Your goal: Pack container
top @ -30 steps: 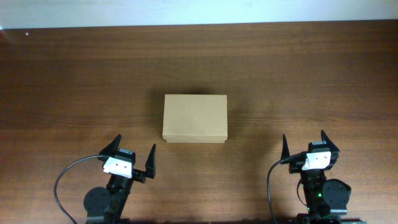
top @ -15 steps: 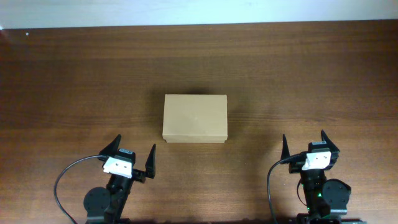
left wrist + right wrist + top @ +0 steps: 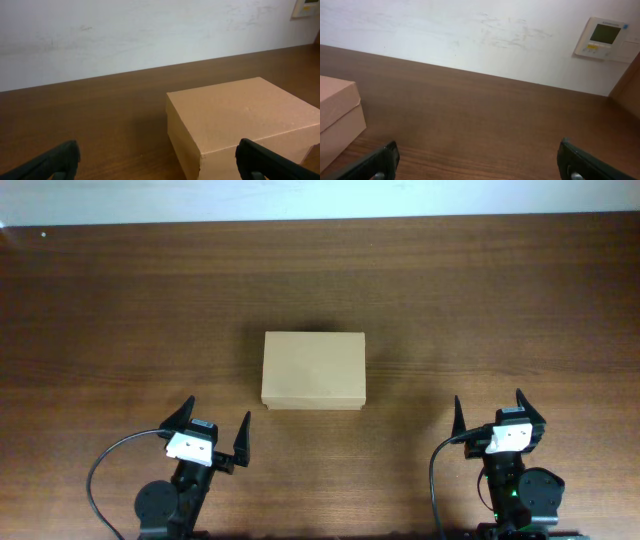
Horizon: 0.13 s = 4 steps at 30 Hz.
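The container (image 3: 314, 370) is a small rectangular tan-brown cardboard box, plain and unmarked; its flap lid is shut flat on top; it lies near the middle of the tabletop (image 3: 500, 300). It sits square to the tabletop edges, long side running left to right; nothing touches it.

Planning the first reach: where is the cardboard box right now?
In the overhead view the container sits closed near the middle of the table, ahead of and between both grippers, nearer the left gripper than the right gripper, touching neither.
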Available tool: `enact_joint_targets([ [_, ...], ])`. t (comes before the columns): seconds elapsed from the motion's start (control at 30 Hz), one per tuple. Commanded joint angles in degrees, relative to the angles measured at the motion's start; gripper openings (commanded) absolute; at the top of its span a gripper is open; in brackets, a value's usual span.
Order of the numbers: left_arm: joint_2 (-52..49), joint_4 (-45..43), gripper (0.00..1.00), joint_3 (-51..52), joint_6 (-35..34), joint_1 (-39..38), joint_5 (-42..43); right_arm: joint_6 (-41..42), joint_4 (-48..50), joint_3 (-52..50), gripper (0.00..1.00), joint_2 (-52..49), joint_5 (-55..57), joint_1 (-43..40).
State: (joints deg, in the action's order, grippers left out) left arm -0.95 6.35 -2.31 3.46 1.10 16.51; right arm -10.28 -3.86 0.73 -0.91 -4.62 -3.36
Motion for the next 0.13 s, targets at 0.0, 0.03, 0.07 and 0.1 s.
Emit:
enact_joint_targets([
  [0.0,0.66,-0.24,0.99,0.5,0.74,0.17,0.22,0.2,-0.15,-0.42,0.99,0.55,-0.76,-0.48],
  [0.03,0.66,-0.24,0.99,0.5,0.74,0.17,0.22,0.2,-0.15,-0.42,0.99,0.55,-0.76,-0.48],
  [0.07,0.66,-0.24,0.99,0.5,0.74,0.17,0.22,0.2,-0.15,-0.42,0.99,0.55,-0.76,-0.48],
  [0.1,0.66,-0.24,0.99,0.5,0.74,0.17,0.22,0.2,-0.15,-0.42,0.99,0.55,-0.76,-0.48],
])
